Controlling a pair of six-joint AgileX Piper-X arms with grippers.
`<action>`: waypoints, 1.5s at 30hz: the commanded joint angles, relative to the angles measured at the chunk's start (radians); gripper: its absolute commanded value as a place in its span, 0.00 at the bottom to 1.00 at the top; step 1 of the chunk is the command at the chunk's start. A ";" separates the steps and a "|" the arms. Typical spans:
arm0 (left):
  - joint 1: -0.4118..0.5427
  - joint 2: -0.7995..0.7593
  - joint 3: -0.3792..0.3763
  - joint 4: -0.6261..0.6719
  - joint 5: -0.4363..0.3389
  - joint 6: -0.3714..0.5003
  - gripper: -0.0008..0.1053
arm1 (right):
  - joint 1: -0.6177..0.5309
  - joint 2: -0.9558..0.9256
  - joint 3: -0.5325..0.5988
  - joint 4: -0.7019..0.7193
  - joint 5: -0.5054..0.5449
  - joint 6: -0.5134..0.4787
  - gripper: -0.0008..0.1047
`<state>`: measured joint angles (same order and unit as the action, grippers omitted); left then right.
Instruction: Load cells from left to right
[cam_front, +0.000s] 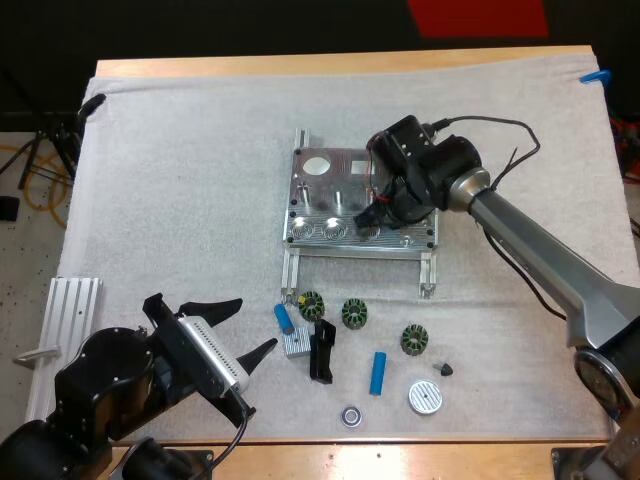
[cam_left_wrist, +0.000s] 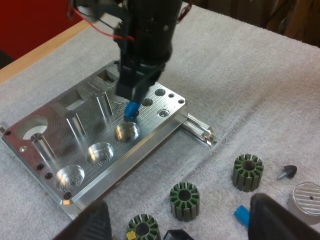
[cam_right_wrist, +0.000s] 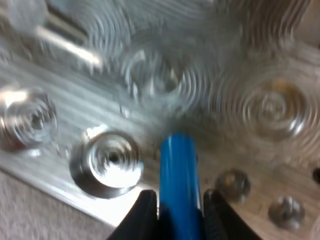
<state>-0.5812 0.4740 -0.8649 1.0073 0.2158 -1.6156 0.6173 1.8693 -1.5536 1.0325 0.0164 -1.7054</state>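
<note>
green slotted rings (cam_front: 355, 313), a silver disc (cam_front: 425, 397) and a black bracket (cam_front: 321, 352) on the mat (cam_front: 180, 200).

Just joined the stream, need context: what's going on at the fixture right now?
The right gripper is shut on a blue cylinder, holding it just above the metal fixture, by the right-hand one of three round pockets along its near edge. All three look empty. The left gripper hangs open over the mat, holding nothing. Two more blue cylinders lie among small dark parts.

High view from behind arms, forward-down over whole mat (cam_front: 180, 180), left wrist oblique on fixture (cam_left_wrist: 60, 131) at mid-range, right wrist tight over its pockets, fixture shared by all three.
</note>
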 joint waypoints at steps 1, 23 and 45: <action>0.000 -0.003 -0.002 -0.018 -0.011 -0.011 0.55 | -0.001 0.025 0.006 0.026 -0.016 0.004 0.01; 0.000 -0.003 -0.002 -0.018 -0.011 -0.011 0.55 | -0.001 0.017 -0.057 0.094 0.033 -0.004 0.01; 0.000 -0.003 -0.002 -0.018 -0.011 -0.011 0.55 | -0.001 0.046 -0.078 0.111 0.026 -0.011 0.01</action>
<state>-0.5812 0.4740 -0.8649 1.0055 0.2158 -1.6156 0.6198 1.9150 -1.6245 1.1430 0.0451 -1.7119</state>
